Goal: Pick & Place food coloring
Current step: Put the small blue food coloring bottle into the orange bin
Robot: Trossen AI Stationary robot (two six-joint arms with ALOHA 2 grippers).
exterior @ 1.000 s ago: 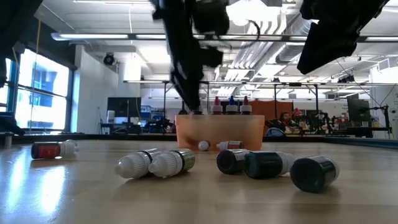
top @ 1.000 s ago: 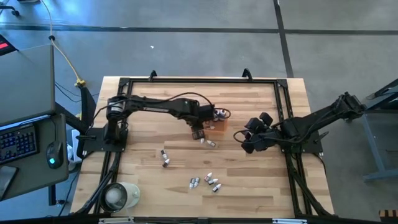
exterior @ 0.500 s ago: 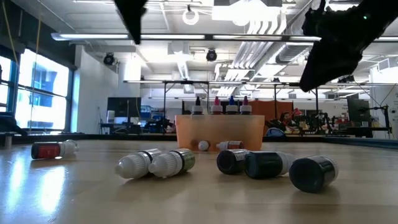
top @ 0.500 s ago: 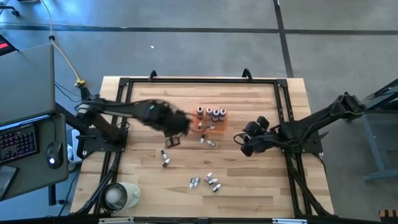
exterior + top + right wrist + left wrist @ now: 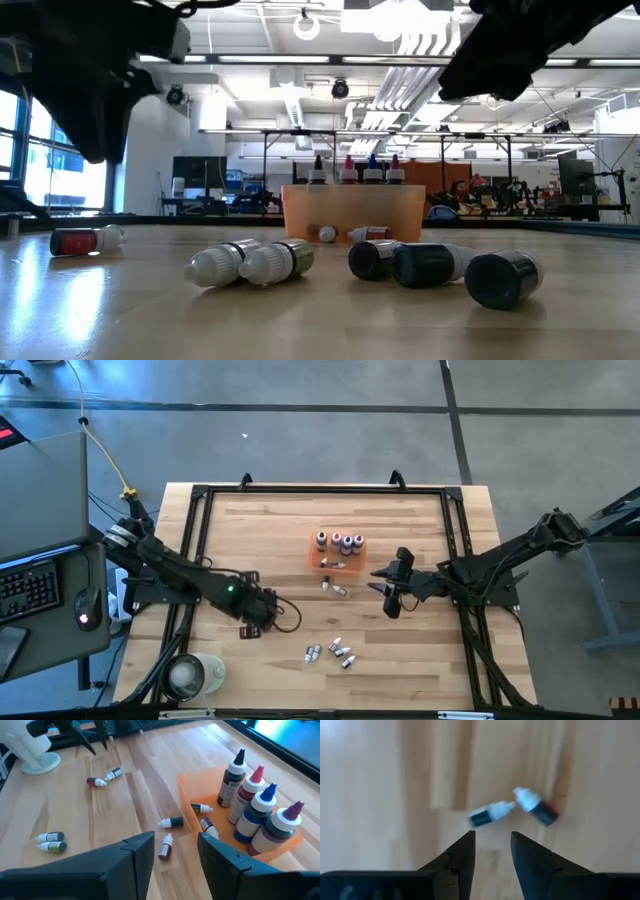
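While four small capped food-coloring bottles [image 5: 260, 805] stand upright in the orange rectangular tray [image 5: 336, 557], the left gripper [image 5: 492, 851] hovers, fingers slightly apart and empty, above two loose bottles [image 5: 515, 810] lying on the pale wooden table [image 5: 250, 520]. Near the tray, the right gripper [image 5: 175, 852] waits with jaws apart.

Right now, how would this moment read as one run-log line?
left gripper: open, above two loose food coloring bottles | right gripper: open, near orange tray | tray: four bottles upright
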